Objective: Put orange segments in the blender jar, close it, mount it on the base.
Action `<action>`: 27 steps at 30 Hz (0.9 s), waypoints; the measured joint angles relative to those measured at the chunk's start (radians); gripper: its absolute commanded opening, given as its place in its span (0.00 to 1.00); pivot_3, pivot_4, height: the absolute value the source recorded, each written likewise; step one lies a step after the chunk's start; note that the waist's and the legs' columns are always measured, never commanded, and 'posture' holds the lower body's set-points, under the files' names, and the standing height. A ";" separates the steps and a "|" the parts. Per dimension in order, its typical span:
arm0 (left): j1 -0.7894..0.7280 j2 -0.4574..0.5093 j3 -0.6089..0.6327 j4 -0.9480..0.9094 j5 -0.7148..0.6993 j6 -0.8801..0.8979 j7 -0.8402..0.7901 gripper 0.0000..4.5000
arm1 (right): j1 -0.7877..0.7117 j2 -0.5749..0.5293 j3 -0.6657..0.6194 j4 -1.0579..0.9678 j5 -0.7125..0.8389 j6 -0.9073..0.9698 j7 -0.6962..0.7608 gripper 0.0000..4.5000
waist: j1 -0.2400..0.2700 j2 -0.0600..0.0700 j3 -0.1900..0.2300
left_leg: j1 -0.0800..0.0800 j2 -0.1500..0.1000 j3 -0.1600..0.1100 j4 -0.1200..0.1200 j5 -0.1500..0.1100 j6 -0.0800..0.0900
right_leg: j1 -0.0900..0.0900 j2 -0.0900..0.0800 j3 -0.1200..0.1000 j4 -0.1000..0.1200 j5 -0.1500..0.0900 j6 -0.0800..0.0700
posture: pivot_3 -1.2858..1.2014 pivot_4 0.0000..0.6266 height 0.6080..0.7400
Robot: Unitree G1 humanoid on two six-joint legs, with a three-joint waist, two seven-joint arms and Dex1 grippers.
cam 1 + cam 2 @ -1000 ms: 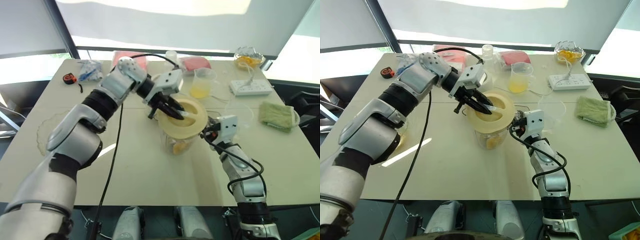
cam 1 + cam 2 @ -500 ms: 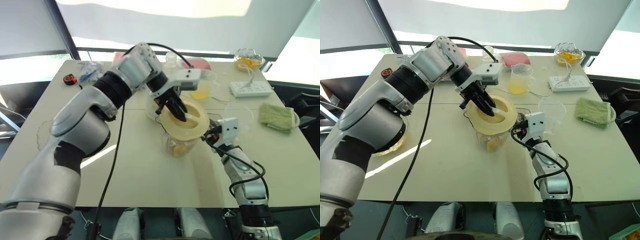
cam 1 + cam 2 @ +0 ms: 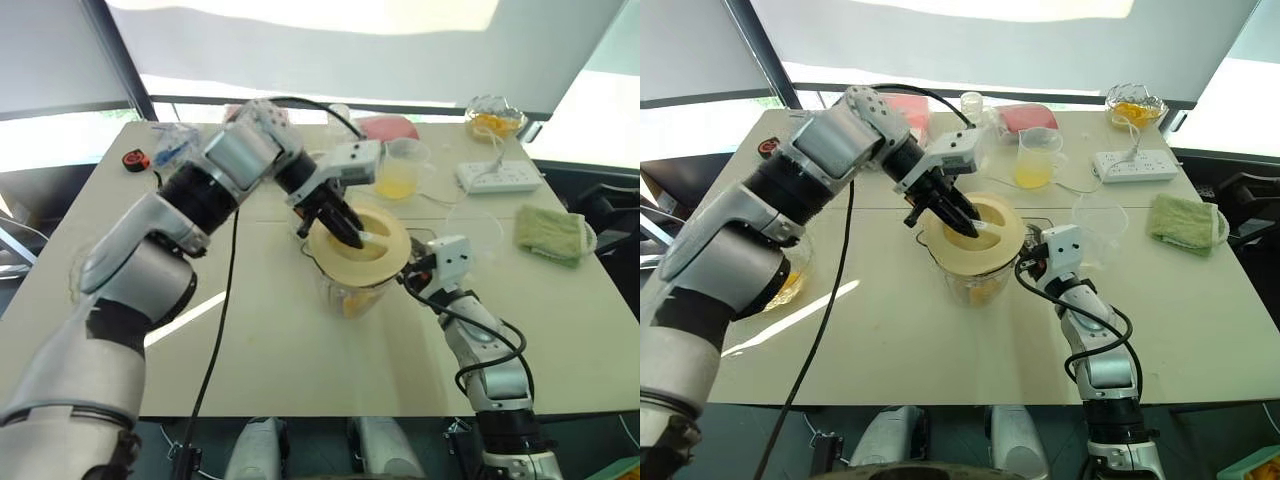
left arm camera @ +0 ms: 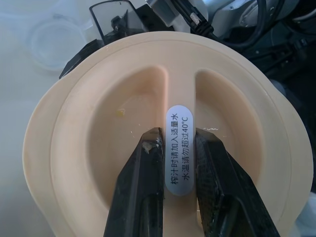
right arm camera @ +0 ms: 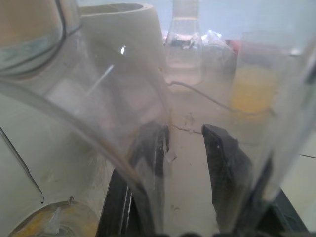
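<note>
The clear blender jar (image 3: pixel 352 292) stands mid-table with orange segments (image 3: pixel 350 302) at its bottom and a cream lid (image 3: pixel 385 255) on its mouth. My left gripper (image 3: pixel 352 233) reaches down onto the lid, shut on its central ridge (image 4: pixel 178 148); one black finger (image 4: pixel 140 187) lies on each side of the ridge. My right gripper (image 3: pixel 415 272) is at the jar's right side, shut on the jar's handle; its fingers (image 5: pixel 223 158) show through the clear plastic. More orange segments fill a glass bowl (image 3: pixel 495 118) at the far right corner. The base is just behind the jar.
Behind the jar stands a measuring cup of yellow juice (image 3: pixel 400 172). A white power strip (image 3: pixel 500 177) and a green cloth (image 3: pixel 553 232) lie to the right. A clear round dish (image 3: pixel 478 222) sits close to my right arm. A glass plate (image 3: pixel 790 282) lies at the left edge.
My left wrist has twisted while keeping its grip on the lid's ridge, and the left elbow swung. The right gripper has stayed at the jar's handle.
</note>
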 measured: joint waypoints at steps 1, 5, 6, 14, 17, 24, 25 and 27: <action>0.024 0.002 0.024 -0.034 0.021 0.000 0.007 0.08 | 0.000 -0.002 0.000 0.000 -0.002 -0.001 0.001 0.25 | 0.001 0.000 -0.001 | 0.000 0.000 0.000 0.000 0.000 0.000 | 0.000 0.000 0.000 0.000 0.000 0.000 | 0.52 0.24 1.00; 0.089 0.002 0.084 -0.143 0.073 0.071 0.042 0.08 | 0.000 -0.011 0.000 0.005 -0.005 -0.002 0.003 0.25 | 0.002 0.001 -0.003 | 0.006 0.000 0.000 0.000 0.000 0.000 | 0.007 0.000 0.000 0.000 -0.001 -0.002 | 0.52 0.24 1.00; 0.100 0.000 0.094 -0.162 0.080 0.105 0.052 0.08 | 0.000 -0.011 0.000 0.009 -0.006 -0.002 0.003 0.25 | 0.004 0.001 -0.003 | 0.011 0.000 0.000 0.000 0.000 0.000 | 0.012 0.000 0.000 -0.001 -0.002 -0.003 | 0.52 0.24 1.00; 0.104 -0.066 0.136 -0.205 0.129 0.360 0.138 0.08 | -0.001 -0.006 -0.021 0.029 0.000 0.012 -0.005 0.25 | 0.007 0.002 -0.005 | 0.016 -0.001 -0.001 0.000 -0.001 0.001 | 0.019 0.000 0.001 -0.003 -0.003 -0.004 | 0.52 0.24 1.00; 0.108 -0.109 0.155 -0.208 0.153 0.437 0.205 0.08 | -0.001 -0.002 -0.038 0.041 0.007 0.027 -0.009 0.25 | 0.016 0.004 -0.010 | 0.016 -0.001 -0.001 0.000 -0.001 0.001 | 0.020 0.000 0.001 -0.003 -0.003 -0.004 | 0.52 0.24 1.00; 0.165 -0.178 0.203 -0.254 0.182 0.533 0.340 0.08 | -0.001 -0.004 -0.060 0.066 -0.003 0.041 -0.029 0.25 | 0.031 0.006 -0.013 | 0.033 -0.003 -0.011 0.001 -0.001 0.000 | 0.037 -0.005 0.003 -0.010 -0.008 -0.001 | 0.52 0.24 1.00; 0.174 -0.182 0.208 -0.268 0.182 0.543 0.352 0.08 | 0.000 -0.004 -0.061 0.066 -0.003 0.040 -0.028 0.25 | 0.030 0.007 -0.014 | 0.033 -0.004 -0.011 0.001 -0.001 0.000 | 0.038 -0.007 0.003 -0.011 -0.008 -0.001 | 0.52 0.24 1.00; 0.192 -0.186 0.221 -0.297 0.182 0.565 0.373 0.08 | 0.001 -0.009 -0.064 0.067 -0.003 0.040 -0.020 0.25 | 0.027 0.008 -0.017 | 0.032 -0.007 -0.010 0.000 -0.001 0.000 | 0.039 -0.010 0.003 -0.013 -0.008 0.000 | 0.52 0.24 1.00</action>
